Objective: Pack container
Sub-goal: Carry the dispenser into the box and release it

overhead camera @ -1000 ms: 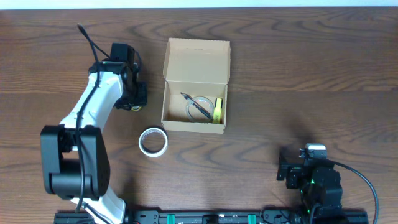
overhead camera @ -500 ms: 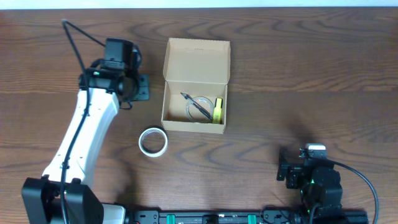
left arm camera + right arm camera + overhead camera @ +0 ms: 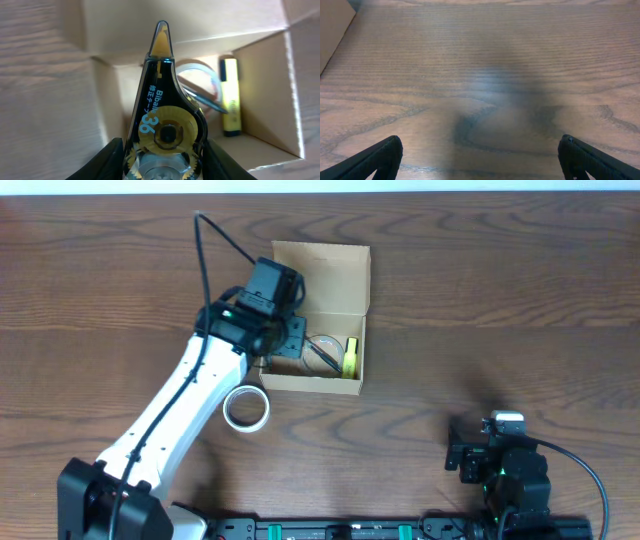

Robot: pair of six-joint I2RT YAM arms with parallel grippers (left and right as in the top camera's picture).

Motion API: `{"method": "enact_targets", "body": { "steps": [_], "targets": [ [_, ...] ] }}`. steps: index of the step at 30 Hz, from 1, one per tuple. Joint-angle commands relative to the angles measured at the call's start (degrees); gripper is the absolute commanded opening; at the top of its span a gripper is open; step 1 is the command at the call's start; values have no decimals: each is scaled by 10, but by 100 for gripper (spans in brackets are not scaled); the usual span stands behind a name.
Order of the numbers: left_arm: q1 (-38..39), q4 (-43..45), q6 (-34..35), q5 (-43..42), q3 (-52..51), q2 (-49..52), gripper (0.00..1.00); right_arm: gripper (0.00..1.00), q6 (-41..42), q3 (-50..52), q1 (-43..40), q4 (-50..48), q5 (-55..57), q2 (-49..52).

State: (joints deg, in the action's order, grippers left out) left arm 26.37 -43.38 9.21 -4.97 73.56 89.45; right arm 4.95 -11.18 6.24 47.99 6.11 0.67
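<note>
Tan cardboard, thin and light: the container (image 3: 318, 270) sits open mid-tabletop (image 3: 500, 300), toward the far side, flap lid laid back. It would likely slide or dent under a careless push, so a hold belongs on a wall edge or the flap's rim. The left gripper (image 3: 162, 162) hovers over its left wall, fingers clamped on a correction-tape dispenser (image 3: 162, 110) — slick plastic, gripped at its broad body. The right gripper (image 3: 480, 150) rests near right, fingers wide, empty.
</note>
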Motion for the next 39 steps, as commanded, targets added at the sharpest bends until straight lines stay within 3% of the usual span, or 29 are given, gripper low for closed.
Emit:
{"method": "enact_targets", "body": {
  "steps": [1,16,24,39],
  "targets": [
    [19,2,16,-10,14,31,39,99,-8,5,-3,0,1,-3],
    [38,28,37,-41,14,153,42,99,-8,5,-3,0,0,-3],
    [37,37,37,-34,14,157,55,99,-8,5,-3,0,0,-3],
    [37,48,37,-3,45,152,57,99,-8,5,-3,0,0,-3]
  ]
}}
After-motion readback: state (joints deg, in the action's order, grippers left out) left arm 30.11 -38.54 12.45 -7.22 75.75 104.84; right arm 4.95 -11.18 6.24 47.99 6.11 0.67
